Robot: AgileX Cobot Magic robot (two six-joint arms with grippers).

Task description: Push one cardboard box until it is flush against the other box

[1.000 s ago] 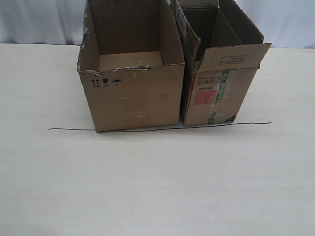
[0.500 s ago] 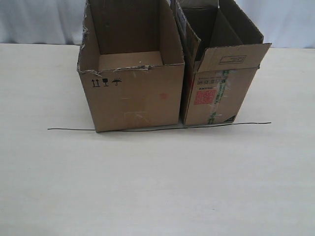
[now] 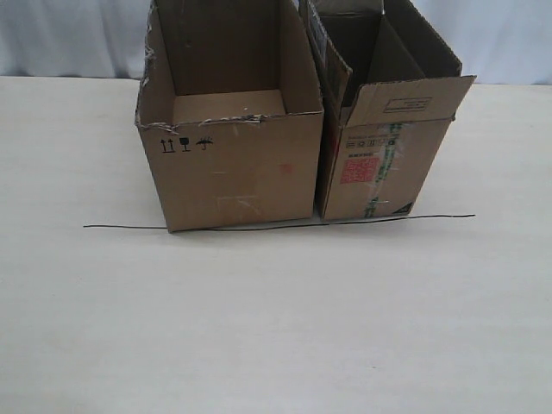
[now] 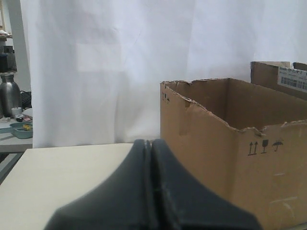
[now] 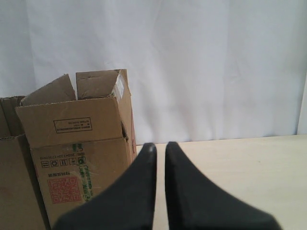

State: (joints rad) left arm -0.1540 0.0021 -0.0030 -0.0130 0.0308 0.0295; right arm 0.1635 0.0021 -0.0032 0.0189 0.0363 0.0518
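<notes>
Two cartons on table (image 3: 276, 328), side by side: cardboard box (image 3: 233, 172) left, other box (image 3: 379, 164) right, thin dark seam between. Left gripper (image 4: 151, 148) pressed together; right gripper (image 5: 160, 146) barely parted; both clear of cartons. Risk: skewed carton, wedge gap from off-centre push.

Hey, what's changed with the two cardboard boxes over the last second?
Nothing visibly changed. The wide torn-rim box and the narrow red-label box stand side by side exactly where they were, at the black line on the table. No gripper shows in the exterior view, then or now.
</notes>
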